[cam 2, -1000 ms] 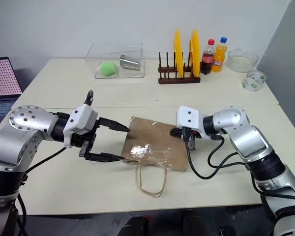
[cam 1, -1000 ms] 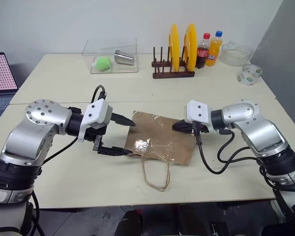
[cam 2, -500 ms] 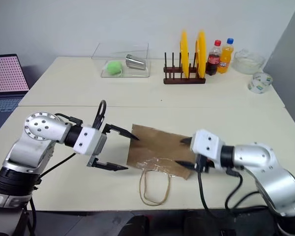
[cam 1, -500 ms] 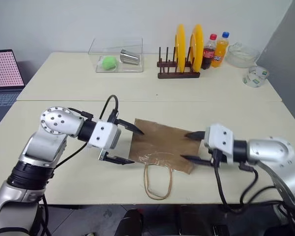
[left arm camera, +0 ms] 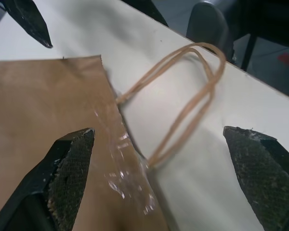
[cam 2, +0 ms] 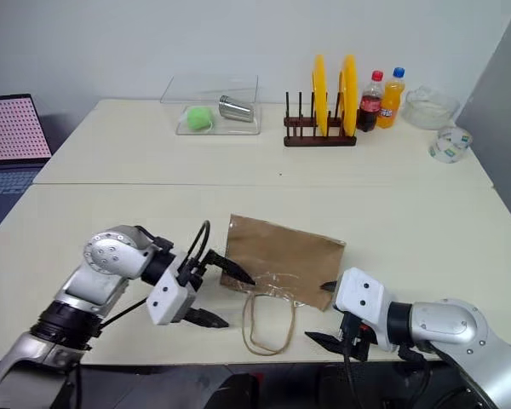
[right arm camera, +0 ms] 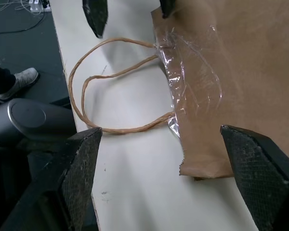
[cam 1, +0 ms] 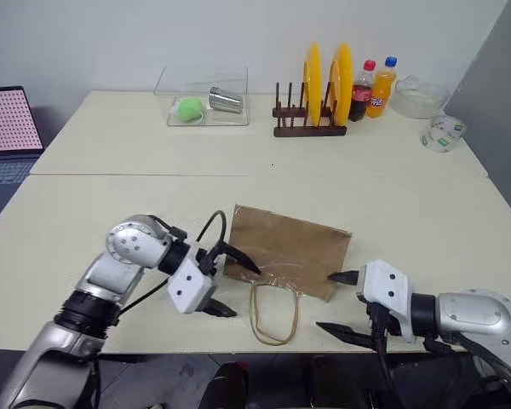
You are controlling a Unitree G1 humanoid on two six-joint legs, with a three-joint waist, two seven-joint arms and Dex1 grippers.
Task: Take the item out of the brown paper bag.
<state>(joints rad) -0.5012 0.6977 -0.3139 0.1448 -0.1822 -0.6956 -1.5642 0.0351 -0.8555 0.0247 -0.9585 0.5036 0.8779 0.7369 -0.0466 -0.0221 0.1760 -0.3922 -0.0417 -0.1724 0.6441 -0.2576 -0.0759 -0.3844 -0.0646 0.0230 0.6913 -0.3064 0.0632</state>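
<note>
A lab-like test room: pale tables [cam 1: 111, 162], a laptop [cam 1: 7, 136] and assorted props against bare walls

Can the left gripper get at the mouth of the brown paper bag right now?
Probably yes. The left gripper is open beside the brown paper bag, one finger over its mouth corner, and only the cord handles lie nearby.

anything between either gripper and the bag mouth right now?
Nothing visible. The brown paper bag lies flat with its mouth toward the robot; left gripper sits at its near-left corner, right gripper just off its near-right corner, both open. Only the cord handles lie between them.
</note>
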